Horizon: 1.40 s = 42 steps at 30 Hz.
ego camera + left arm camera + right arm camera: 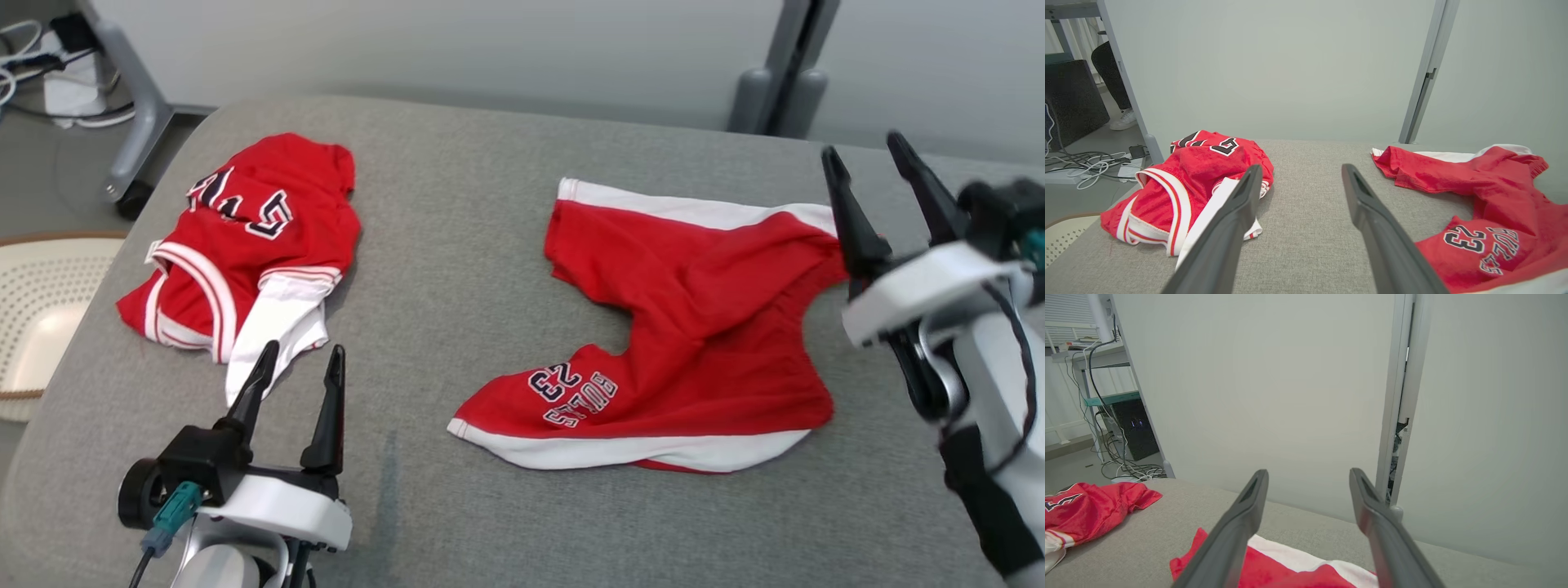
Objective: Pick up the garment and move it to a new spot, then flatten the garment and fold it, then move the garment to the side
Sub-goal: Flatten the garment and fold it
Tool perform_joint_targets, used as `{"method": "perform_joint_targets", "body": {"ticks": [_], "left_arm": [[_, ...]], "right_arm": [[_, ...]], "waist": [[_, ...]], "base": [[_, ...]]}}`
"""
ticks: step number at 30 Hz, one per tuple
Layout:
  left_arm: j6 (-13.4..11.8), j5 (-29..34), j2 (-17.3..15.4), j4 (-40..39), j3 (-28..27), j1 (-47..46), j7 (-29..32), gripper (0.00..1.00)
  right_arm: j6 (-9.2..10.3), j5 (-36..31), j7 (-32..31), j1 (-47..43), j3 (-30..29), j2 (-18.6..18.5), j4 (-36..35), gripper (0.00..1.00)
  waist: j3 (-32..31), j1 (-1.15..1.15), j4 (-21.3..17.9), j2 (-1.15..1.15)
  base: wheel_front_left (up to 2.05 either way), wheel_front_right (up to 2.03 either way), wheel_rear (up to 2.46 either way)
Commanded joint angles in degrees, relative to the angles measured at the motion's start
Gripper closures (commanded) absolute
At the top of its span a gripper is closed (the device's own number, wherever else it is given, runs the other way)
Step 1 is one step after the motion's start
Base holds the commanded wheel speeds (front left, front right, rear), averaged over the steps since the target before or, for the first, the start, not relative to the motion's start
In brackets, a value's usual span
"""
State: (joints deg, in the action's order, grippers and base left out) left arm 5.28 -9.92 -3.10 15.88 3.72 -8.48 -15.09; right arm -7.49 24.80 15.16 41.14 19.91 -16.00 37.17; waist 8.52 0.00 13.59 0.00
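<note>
**A:** Grippers first: what have they got?

**B:** Nothing. Nearest, the left gripper [303, 349] sits by the near edge of the table [457, 523], fingers spread wide with bare grey top between them. The right gripper [861, 144] hangs off the right end of the shorts [702, 327], fingers just as wide apart and empty too.

**A:** And the shorts?

**B:** Mid-table, a little right of centre. They lie down but rumpled: the printed leg is nearer, and the other end bunches toward the right gripper.

**A:** So which step?

**B:** I'd say the move to a new spot is done and flattening is up. Nothing is folded.

**A:** Next move?

**B:** Probably the right gripper alone comes down on the near right corner of the shorts and pinches it. The right one is close to the bunched end; the left stays put.

**A:** Anything farther back?

**B:** A jersey [245, 237], crumpled at the far left, well apart from the shorts. Best left alone.
</note>
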Motion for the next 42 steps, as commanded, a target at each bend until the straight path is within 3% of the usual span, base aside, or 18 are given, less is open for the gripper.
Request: {"method": "perform_joint_targets", "body": {"ticks": [1,10,21,27,34,42], "left_arm": [[0.36,0.53,-0.48,-0.16,-0.74,0.73,-0.11,0.0],[0.95,2.01,-0.93,-0.81,-3.66,3.9,-0.11,0.0],[1.13,3.32,-1.28,-1.47,-5.51,4.85,-0.11,0.0],[1.47,3.02,-1.36,-1.54,-7.15,5.71,-0.11,0.0],[1.72,4.11,-1.53,-1.64,-7.4,5.13,-0.11,0.0],[1.8,3.89,-0.78,-1.26,-6.81,3.94,-0.11,0.0]], "right_arm": [[-0.01,-0.66,0.0,-3.66,-1.94,-0.35,-2.48,0.0],[-0.01,-3.84,-0.01,-26.49,-11.2,1.7,-17.05,0.0],[-0.01,-5.29,0.0,-39.09,-16.06,6.22,-24.77,0.0],[-0.01,-4.48,0.0,-40.39,-15.51,7.11,-23.27,0.0],[-0.01,-4.24,0.0,-38.47,-13.56,5.48,-19.76,0.0],[-0.01,-4.01,0.01,-31.74,-6.61,3.65,-9.6,0.0]], "waist": [[-1.87,0.0,-2.13,0.0],[-4.51,0.0,-6.47,0.0],[-5.46,0.0,-7.82,0.0],[-5.69,0.0,-7.78,0.0],[-5.35,0.0,-6.04,0.0],[-4.01,0.0,-3.54,0.0]], "base": [[0.0,0.0,0.0],[0.0,0.0,0.0],[0.0,0.0,0.0],[0.0,0.0,0.0],[0.0,0.0,0.0],[0.0,0.0,0.0]]}}
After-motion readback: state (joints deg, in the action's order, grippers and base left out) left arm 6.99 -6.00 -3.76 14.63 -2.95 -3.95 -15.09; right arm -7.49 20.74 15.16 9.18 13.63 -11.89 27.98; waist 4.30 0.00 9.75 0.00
